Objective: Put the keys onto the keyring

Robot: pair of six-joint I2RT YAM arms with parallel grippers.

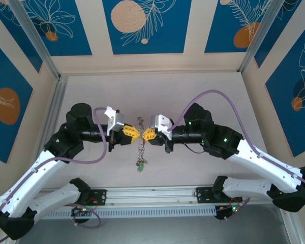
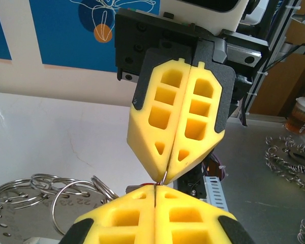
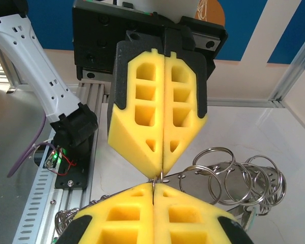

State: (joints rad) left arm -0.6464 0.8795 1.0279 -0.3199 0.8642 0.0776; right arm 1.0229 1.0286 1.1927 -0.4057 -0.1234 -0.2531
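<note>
My left gripper (image 1: 134, 134) and right gripper (image 1: 147, 135) meet tip to tip above the middle of the table, both shut. A thin silver wire of the keyring (image 2: 163, 177) runs from the seam of my left gripper (image 2: 156, 187) into the closed yellow fingers (image 2: 175, 117) of the right one. In the right wrist view the same keyring wire (image 3: 162, 177) bridges my right gripper (image 3: 153, 185) and the left one's fingers (image 3: 160, 112). A string of small metal pieces (image 1: 141, 152) trails below the tips, ending at a green key (image 1: 140, 168). Other keys are too small to tell apart.
A metal tag with several split rings (image 2: 66, 195) lies just beside the grippers, and shows again as the tag and rings (image 3: 239, 178) in the right wrist view. Loose rings (image 2: 290, 157) and a cup (image 2: 300, 114) sit off the table. A slotted rail (image 3: 46, 203) runs along the near edge.
</note>
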